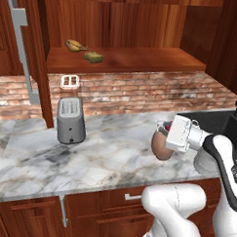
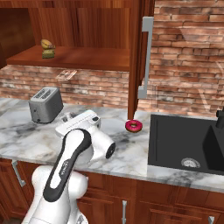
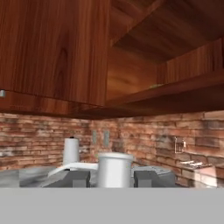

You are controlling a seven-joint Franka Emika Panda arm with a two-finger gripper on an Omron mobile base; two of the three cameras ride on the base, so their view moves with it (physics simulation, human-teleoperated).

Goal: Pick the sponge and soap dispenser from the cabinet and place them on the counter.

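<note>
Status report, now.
Gripper shut on soap dispenser, low over counter. Sponge on cabinet shelf beside banana. Nothing blocking.

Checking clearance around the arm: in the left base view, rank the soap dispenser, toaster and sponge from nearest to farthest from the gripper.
1. Soap dispenser: in the gripper, over the counter.
2. Toaster: on the counter, off to the left.
3. Sponge: up on the cabinet shelf beside the banana.

No readable text, label, brand, number or sign anywhere; faint dark marks on the white robot arm too small to read.
</note>
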